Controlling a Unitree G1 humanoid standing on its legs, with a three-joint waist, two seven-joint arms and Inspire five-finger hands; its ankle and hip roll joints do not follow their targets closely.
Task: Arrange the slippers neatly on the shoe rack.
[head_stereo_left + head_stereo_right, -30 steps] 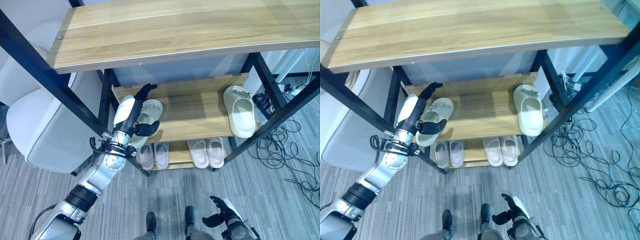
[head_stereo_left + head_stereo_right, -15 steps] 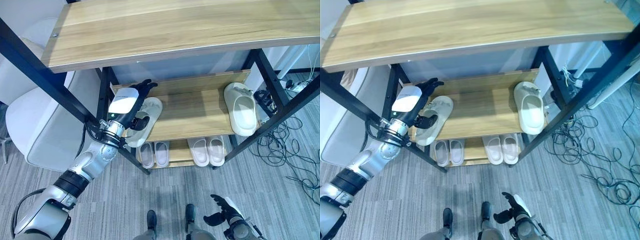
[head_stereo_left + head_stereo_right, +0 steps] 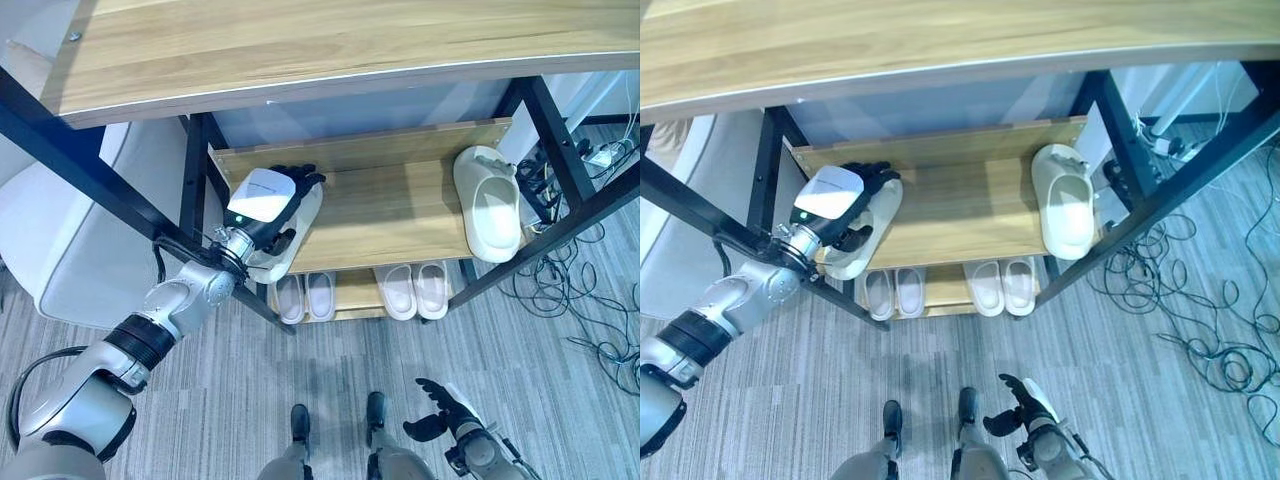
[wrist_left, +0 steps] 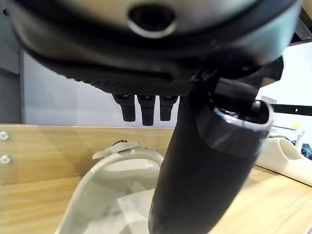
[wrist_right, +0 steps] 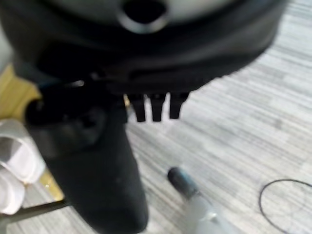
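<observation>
On the left of the rack's middle shelf (image 3: 390, 215) lies a cream slipper (image 3: 306, 212), toe toward the back. My left hand (image 3: 262, 195) lies flat on top of it, fingers (image 4: 142, 107) straight over its far strap and thumb above its opening (image 4: 122, 195). The matching cream slipper (image 3: 492, 205) rests at the shelf's right end, apart from the first. My right hand (image 3: 440, 420) hangs low above the floor, fingers spread and holding nothing.
Two pairs of pale slippers (image 3: 305, 297) (image 3: 415, 288) sit on the bottom shelf. The wide wooden top shelf (image 3: 330, 40) overhangs the rack, with black frame posts at both sides. A grey chair (image 3: 80, 250) stands at the left. Cables (image 3: 590, 300) lie on the floor at the right.
The view has shifted. My left hand has turned palm-down and come down over the left slipper, covering most of it. The right hand has stayed low.
</observation>
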